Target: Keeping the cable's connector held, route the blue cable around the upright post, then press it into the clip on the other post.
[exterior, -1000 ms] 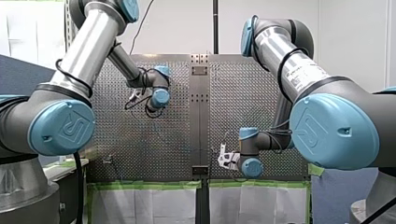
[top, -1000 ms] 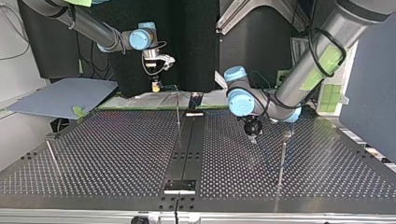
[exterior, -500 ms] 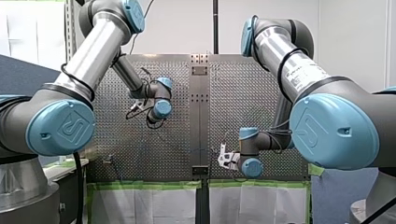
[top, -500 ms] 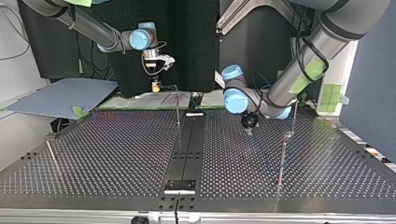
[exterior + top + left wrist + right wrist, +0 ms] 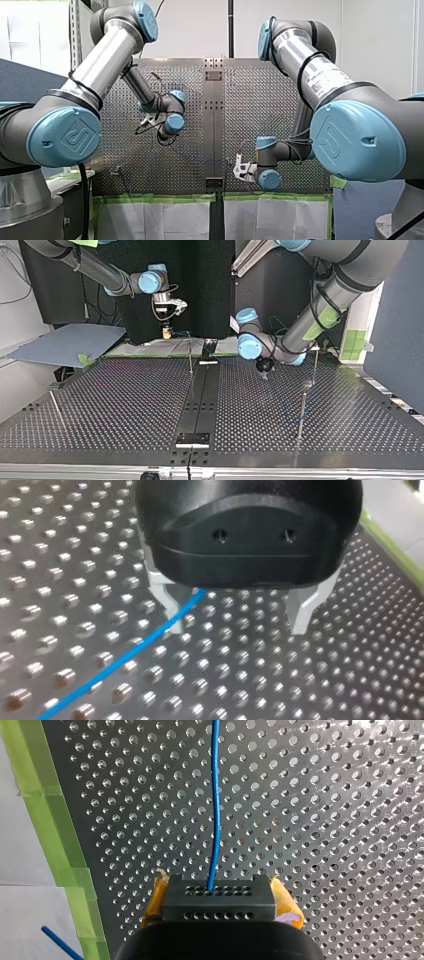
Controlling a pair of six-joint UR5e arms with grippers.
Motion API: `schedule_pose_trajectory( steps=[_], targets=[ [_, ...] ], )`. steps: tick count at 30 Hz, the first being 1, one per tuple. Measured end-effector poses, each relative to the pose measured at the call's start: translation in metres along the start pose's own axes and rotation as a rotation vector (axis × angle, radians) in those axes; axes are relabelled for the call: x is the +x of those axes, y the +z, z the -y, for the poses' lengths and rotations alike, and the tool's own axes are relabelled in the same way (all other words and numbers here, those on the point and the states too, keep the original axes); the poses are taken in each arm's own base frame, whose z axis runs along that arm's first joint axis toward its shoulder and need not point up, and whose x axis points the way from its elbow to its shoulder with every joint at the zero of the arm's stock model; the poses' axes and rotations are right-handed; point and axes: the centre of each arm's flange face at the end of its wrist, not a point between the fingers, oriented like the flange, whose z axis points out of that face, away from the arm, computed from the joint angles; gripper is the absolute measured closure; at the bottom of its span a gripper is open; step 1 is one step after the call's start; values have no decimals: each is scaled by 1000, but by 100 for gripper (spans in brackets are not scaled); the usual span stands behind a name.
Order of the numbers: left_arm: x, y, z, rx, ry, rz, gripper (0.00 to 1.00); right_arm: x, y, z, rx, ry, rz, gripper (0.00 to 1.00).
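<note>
**Cable leaves the held connector and slants past one finger of the open left gripper**

The blue cable (image 5: 215, 820) comes out of the connector (image 5: 219, 897) and runs nearly straight ahead of it, low over the perforated table (image 5: 325, 820); the connector itself is clamped between the yellow pads (image 5: 284, 902) of my right gripper (image 5: 220, 902), so that end is secure.

Well away from the connector, the left wrist view shows the same cable (image 5: 130, 652) coming out from under the palm of my left gripper (image 5: 236, 622); it slants across the line of the metal fingers (image 5: 302, 605), lies against one of them and well clear of the other, then runs on over the table. Those fingers are spread and grip nothing.

The coming move seems to turn on this: the cable sits hard to one side of the gap and oblique to it, so the left gripper would likely need to shift or turn before closing or guiding.

In the top view one thin post (image 5: 190, 357) stands near the connector; a taller post (image 5: 301, 410) stands far from it, beyond the left gripper (image 5: 265, 367), which is the nearer arm to that post; I cannot tell which post carries the clip.
</note>
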Motion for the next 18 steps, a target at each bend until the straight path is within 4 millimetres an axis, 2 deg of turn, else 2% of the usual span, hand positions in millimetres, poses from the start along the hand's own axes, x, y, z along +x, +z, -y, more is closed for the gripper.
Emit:
schedule_pose_trajectory(
  steps=[8, 18],
  targets=[
    [25, 3, 32, 61, -13, -27, 0, 0, 0, 0, 0, 0, 1, 100],
    [27, 3, 45, 132, -111, -3, 0, 0, 0, 0, 0, 0, 2, 100]
  ],
)
